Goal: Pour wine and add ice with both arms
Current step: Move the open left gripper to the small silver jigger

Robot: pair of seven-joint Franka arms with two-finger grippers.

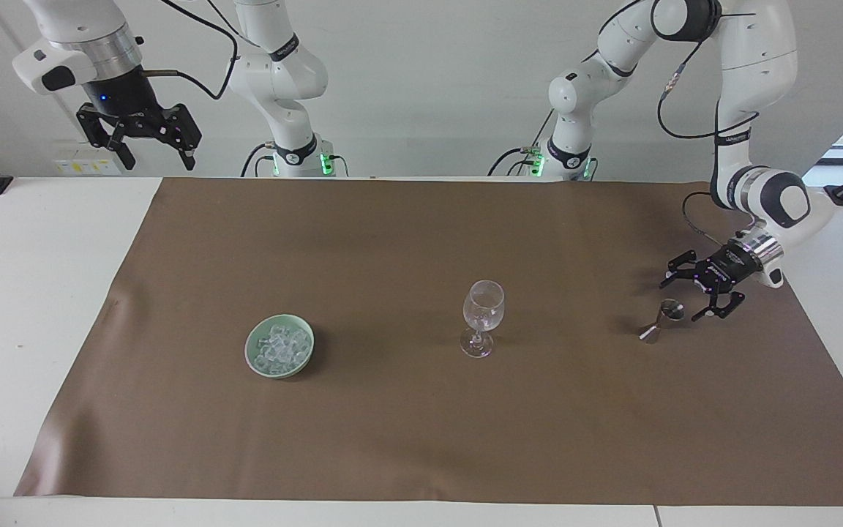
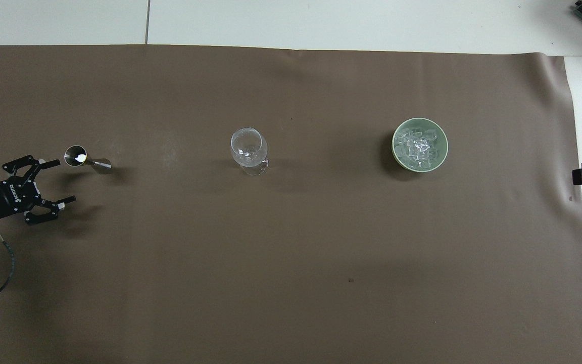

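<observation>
A: Where is the ice [image 1: 281, 349]?

B: Heaped in a pale green bowl [image 1: 253, 360] on the brown mat [image 1: 421, 439], toward the right arm's end of the table. In the overhead view the clear cubes [image 2: 419, 147] fill the middle of the bowl [image 2: 440, 156].

A: And the glass?

B: An empty stemmed wine glass [image 1: 481, 316] stands upright near the middle of the mat, well apart from the bowl. From overhead it [image 2: 248, 148] lines up with the bowl and with a small metal jigger [image 2: 86, 159], all about equally far from the robots.

A: Where does the jigger sit?

B: Toward the left arm's end of the table, upright on the mat [image 2: 291, 263], well apart from the glass. The facing view shows it [image 1: 664, 320] as a slim double cone with its open cup on top.

A: What is the left gripper doing?

B: The left gripper [image 1: 687, 296] is low over the mat just beside the jigger, turned sideways with its fingers spread wide and pointing at it. They hold nothing and do not touch the jigger. Overhead, the gripper [image 2: 57, 185] is close to the jigger's cup.

A: The right one?

B: The right gripper [image 1: 156, 157] waits high above the white table [image 1: 41, 293] at the mat's corner close to the robots, fingers spread wide and pointing down, empty.
</observation>
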